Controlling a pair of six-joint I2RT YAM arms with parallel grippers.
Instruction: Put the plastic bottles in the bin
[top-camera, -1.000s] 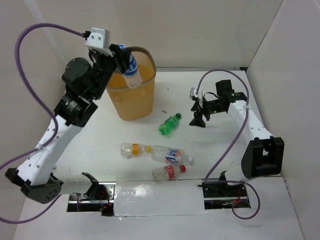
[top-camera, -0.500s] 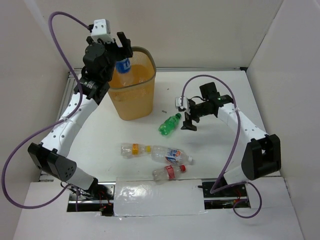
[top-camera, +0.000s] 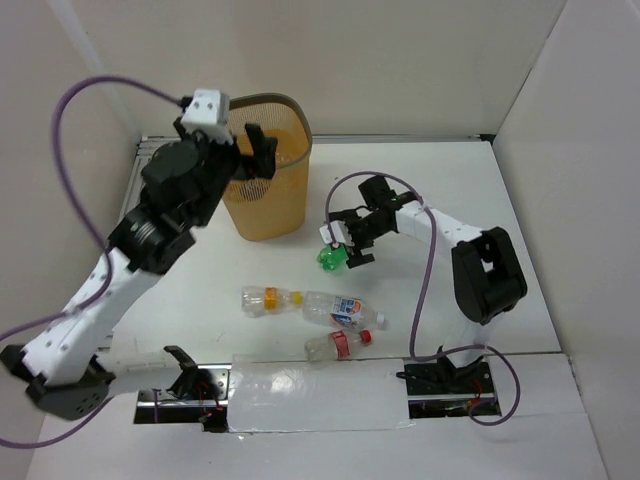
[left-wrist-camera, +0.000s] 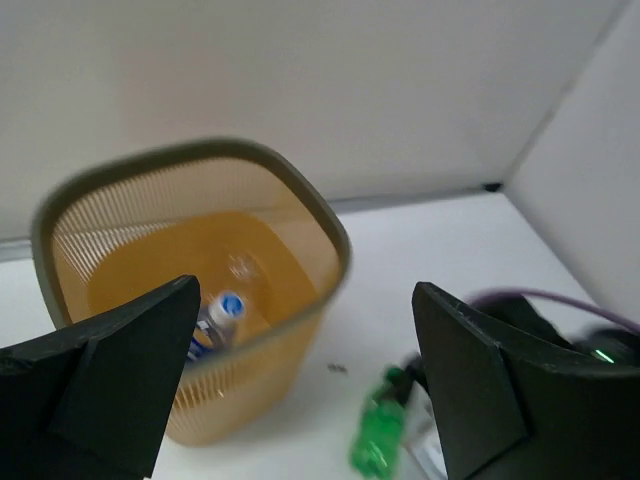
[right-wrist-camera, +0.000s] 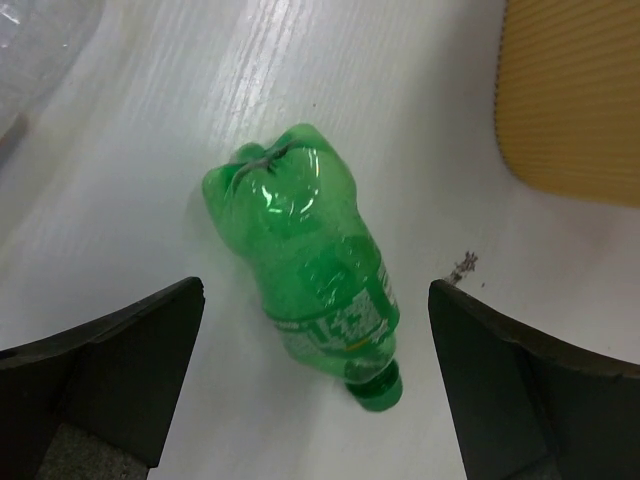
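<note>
Green bottle (right-wrist-camera: 315, 290): lies on its side on the table, in the middle of the view.
Cap (right-wrist-camera: 375, 385): green too, and it points to about 5 o'clock. The bumpy bottom end of the bottle points to about 11 o'clock.
Label: has small white writing, too small to read.
Fingers (right-wrist-camera: 120, 360): two black ones, one at 8 o'clock and one at 4 o'clock, spread far apart. The bottle lies between them and neither one touches it.
Bin (right-wrist-camera: 570, 100): an orange wall with thin ribs at 1 o'clock, apart from the bottle.
Speck (right-wrist-camera: 464, 266): a small dark bit on the table at 3 o'clock, between bottle and bin.
Clear thing (right-wrist-camera: 35, 40): at 11 o'clock, blurry, cannot tell what it is.
Table (right-wrist-camera: 150, 180): white, with faint streaks.
</note>
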